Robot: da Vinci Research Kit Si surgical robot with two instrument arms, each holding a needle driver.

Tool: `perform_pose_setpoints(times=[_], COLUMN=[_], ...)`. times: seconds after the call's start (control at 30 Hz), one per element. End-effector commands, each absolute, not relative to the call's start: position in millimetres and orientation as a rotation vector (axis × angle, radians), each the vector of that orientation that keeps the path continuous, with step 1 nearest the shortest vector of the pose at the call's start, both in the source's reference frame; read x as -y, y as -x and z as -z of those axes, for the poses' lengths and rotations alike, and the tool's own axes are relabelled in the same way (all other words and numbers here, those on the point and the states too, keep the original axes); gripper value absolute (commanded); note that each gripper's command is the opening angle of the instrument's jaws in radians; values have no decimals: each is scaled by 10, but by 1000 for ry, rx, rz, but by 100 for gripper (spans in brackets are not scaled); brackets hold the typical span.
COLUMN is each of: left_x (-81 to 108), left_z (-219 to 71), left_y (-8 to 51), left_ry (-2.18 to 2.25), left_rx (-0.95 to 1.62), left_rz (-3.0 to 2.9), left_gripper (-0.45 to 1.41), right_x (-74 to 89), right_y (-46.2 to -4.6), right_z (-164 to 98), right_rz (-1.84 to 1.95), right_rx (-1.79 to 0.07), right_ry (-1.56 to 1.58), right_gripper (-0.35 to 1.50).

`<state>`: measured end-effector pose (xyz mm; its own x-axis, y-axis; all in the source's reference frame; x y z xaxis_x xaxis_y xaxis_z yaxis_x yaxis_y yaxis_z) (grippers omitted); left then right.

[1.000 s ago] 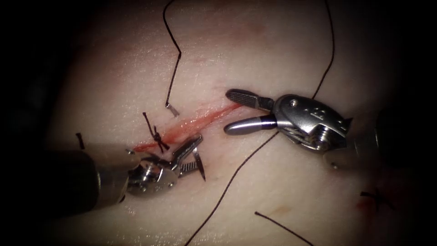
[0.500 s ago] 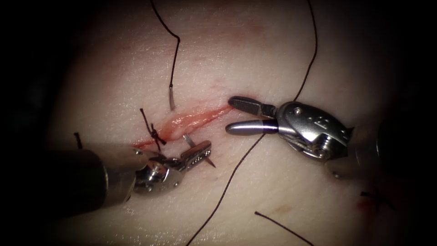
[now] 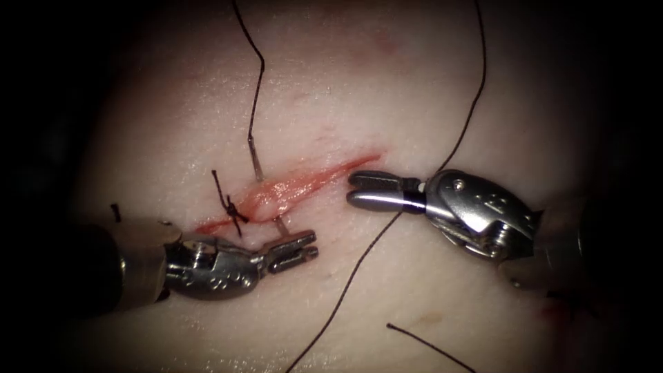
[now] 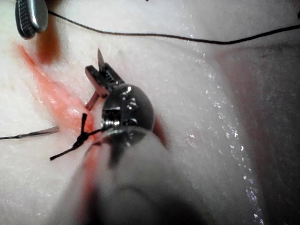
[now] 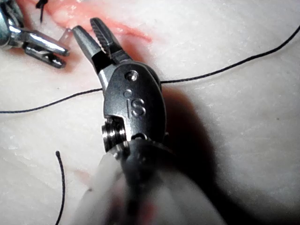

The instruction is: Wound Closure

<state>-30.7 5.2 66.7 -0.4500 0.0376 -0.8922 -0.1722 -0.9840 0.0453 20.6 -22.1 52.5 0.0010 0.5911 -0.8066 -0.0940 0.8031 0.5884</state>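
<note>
One knot (image 3: 233,207) beside needle (image 3: 279,224), loose thread (image 3: 359,266) around

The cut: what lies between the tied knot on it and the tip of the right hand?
In the endoscope view, the open cut with red fluid runs from the knot toward the right hand; the needle passes through the tissue there.

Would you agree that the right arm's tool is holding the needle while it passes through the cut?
Not quite: the left arm's tool holds the needle, as the endoscope view shows. The needle does pass through the cut in the tissue; the right arm's tool holds nothing.
</note>
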Motion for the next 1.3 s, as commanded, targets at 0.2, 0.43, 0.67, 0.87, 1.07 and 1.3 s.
perform_pose_setpoints(times=[0.2,0.43,0.67,0.87,1.07,1.3], left_x=[-43,-37,-27,-21,-26,-39], left_z=[-651,-618,-584,-556,-536,-536], left_y=[317,314,315,320,322,319], left_ry=[1628,1591,1644,1745,1860,1809], left_rx=[147,457,596,587,176,-64], left_rz=[-2334,-2074,-1960,-1997,-2303,-2552], left_gripper=[-45,-45,-45,-45,-45,-45], right_x=[232,239,246,257,253,248], right_y=[-211,-212,-222,-240,-253,-257], right_z=[-528,-526,-523,-518,-516,-513], right_rz=[-470,-420,-508,-654,-853,-997], right_rx=[-1459,-1453,-1428,-1375,-1291,-1205], right_ry=[-427,-501,-578,-708,-890,-1033], right_gripper=[-35,-35,-35,64,68,115])
